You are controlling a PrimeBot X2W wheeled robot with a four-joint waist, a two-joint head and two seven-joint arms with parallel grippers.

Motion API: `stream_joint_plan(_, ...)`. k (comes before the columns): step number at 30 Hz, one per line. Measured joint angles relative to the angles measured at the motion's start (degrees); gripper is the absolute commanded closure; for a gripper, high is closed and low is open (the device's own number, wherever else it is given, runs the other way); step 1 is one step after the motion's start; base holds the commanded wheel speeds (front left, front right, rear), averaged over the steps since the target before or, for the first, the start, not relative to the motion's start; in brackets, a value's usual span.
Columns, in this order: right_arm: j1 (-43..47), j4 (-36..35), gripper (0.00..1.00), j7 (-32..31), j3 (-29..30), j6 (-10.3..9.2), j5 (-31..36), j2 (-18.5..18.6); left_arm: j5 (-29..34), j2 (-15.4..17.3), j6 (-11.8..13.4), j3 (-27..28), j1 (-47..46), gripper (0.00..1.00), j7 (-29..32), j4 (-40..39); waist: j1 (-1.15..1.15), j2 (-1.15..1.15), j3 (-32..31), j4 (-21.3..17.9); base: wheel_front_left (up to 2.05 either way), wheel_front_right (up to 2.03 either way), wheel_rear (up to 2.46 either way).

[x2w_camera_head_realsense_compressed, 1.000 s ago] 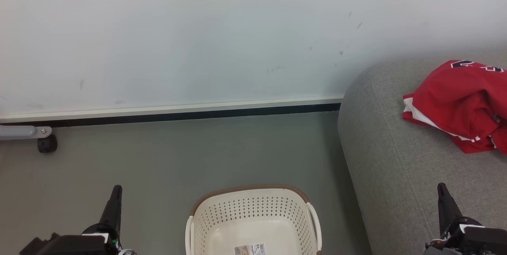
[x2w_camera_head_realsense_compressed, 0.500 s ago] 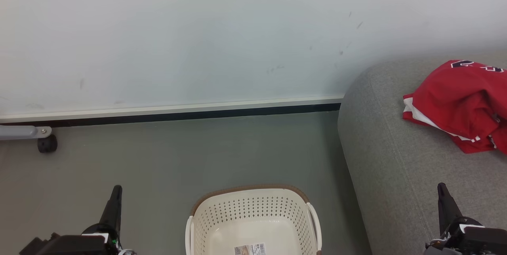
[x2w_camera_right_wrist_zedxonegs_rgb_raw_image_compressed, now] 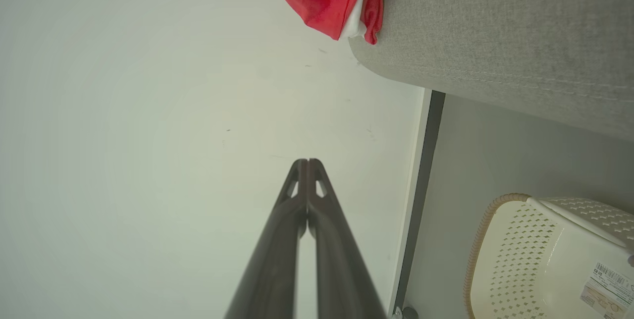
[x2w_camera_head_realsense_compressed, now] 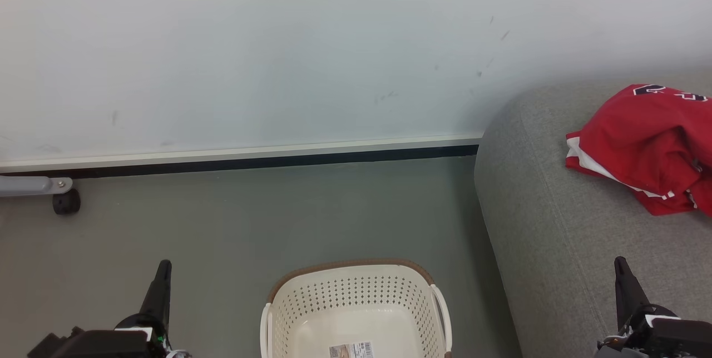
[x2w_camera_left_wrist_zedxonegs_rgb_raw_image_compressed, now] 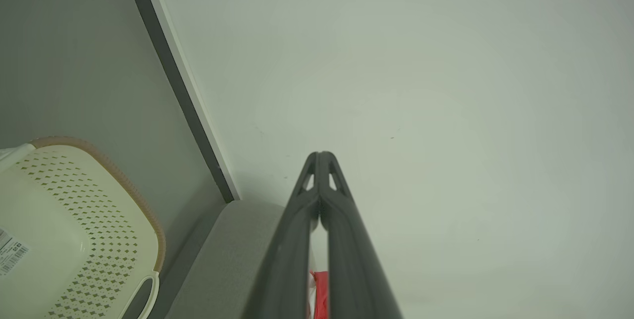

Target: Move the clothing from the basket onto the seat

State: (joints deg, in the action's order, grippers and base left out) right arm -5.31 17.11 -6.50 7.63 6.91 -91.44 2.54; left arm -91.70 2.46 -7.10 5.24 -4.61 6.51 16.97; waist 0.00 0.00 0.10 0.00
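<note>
The task is judged done: the red-and-white fabric clothing (x2w_camera_head_realsense_compressed: 645, 149) is laid on the light-grey upholstered seat (x2w_camera_head_realsense_compressed: 556, 224), the cream perforated plastic basket (x2w_camera_head_realsense_compressed: 356, 291) is seen empty, and the left gripper (x2w_camera_left_wrist_zedxonegs_rgb_raw_image_compressed: 321, 154) and right gripper (x2w_camera_right_wrist_zedxonegs_rgb_raw_image_compressed: 307, 161) are pinched closed on nothing.

The left claw (x2w_camera_left_wrist_zedxonegs_rgb_raw_image_compressed: 321, 156) is pointing at a pale wall (x2w_camera_left_wrist_zedxonegs_rgb_raw_image_compressed: 421, 86), its two dark fingers (x2w_camera_left_wrist_zedxonegs_rgb_raw_image_compressed: 292, 239) pressing together at the tips. At lower left, the cream perforated basket (x2w_camera_left_wrist_zedxonegs_rgb_raw_image_compressed: 99, 210) is sitting on the grey floor (x2w_camera_left_wrist_zedxonegs_rgb_raw_image_compressed: 59, 51), showing a barcode label (x2w_camera_left_wrist_zedxonegs_rgb_raw_image_compressed: 12, 252) inside. The light-grey sofa (x2w_camera_left_wrist_zedxonegs_rgb_raw_image_compressed: 228, 259) is lying near it. A sliver of red clothing (x2w_camera_left_wrist_zedxonegs_rgb_raw_image_compressed: 321, 294) is showing through the gap lower between the fingers. A dark baseboard (x2w_camera_left_wrist_zedxonegs_rgb_raw_image_compressed: 176, 86) is running along the wall's foot.
</note>
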Motion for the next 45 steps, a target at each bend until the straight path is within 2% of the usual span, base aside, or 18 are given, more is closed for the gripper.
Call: stream_joint_plan(45,0.0,0.0,1.00,0.0,0.0,0.00,-0.1,0.0,0.0,0.0,0.0,0.0,0.0,1.00,0.0,0.0,0.00,0.00,0.0,0.0,0.00,0.00,0.00)
